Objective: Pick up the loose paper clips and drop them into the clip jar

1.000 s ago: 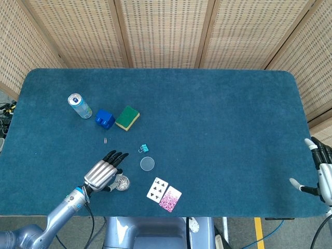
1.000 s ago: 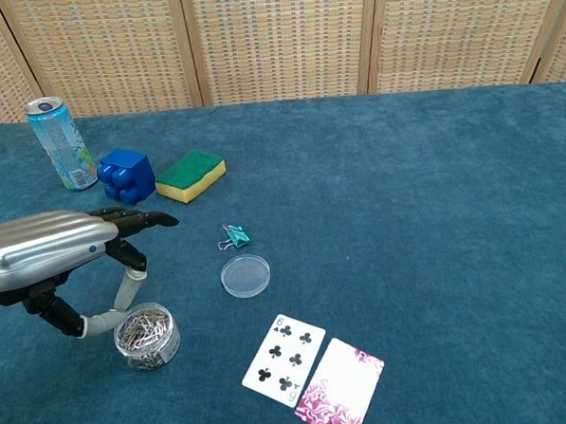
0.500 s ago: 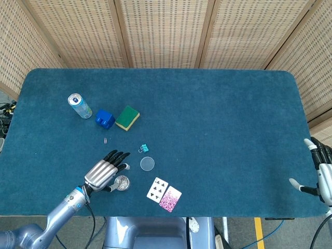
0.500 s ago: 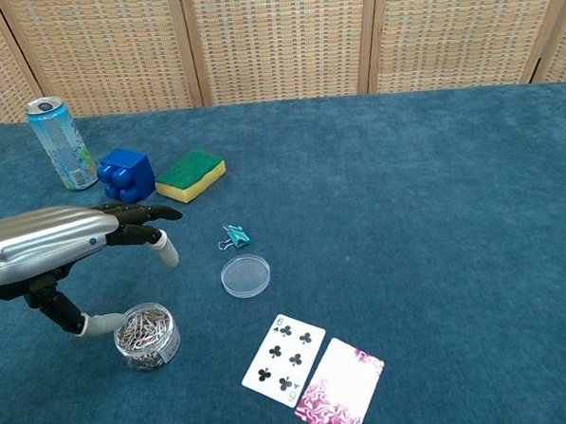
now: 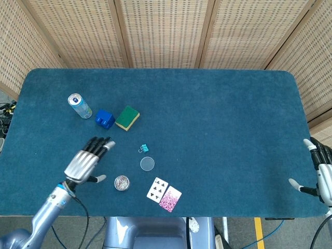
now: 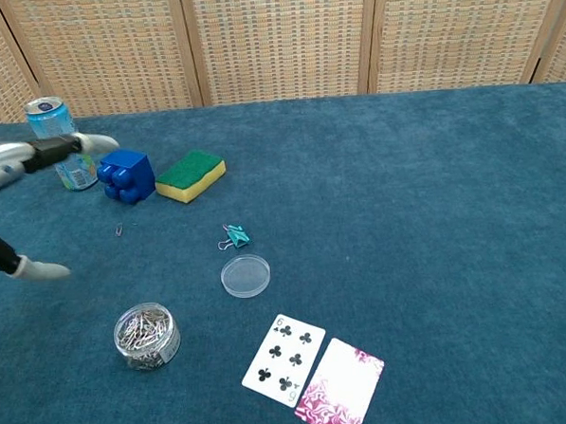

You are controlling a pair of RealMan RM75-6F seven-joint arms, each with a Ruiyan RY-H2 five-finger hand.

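Blue felt covers the table (image 5: 218,119), wide and bare across its whole right half. Left hand (image 5: 84,162) hovers with fingers spread, holding nothing, left of the clip jar (image 5: 122,182) near the front edge. One loose paper clip (image 6: 120,229) lies just in front of the blue block (image 5: 105,119). Right hand (image 5: 320,178) hangs off the right edge, fingers apart and empty.

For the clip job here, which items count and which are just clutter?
Job: clear plastic jar of paper clips; loose paper clip on the cloth; round clear lid; left hand.

Clutter: drinks can; blue block; green-and-yellow sponge; teal binder clip; two playing cards.
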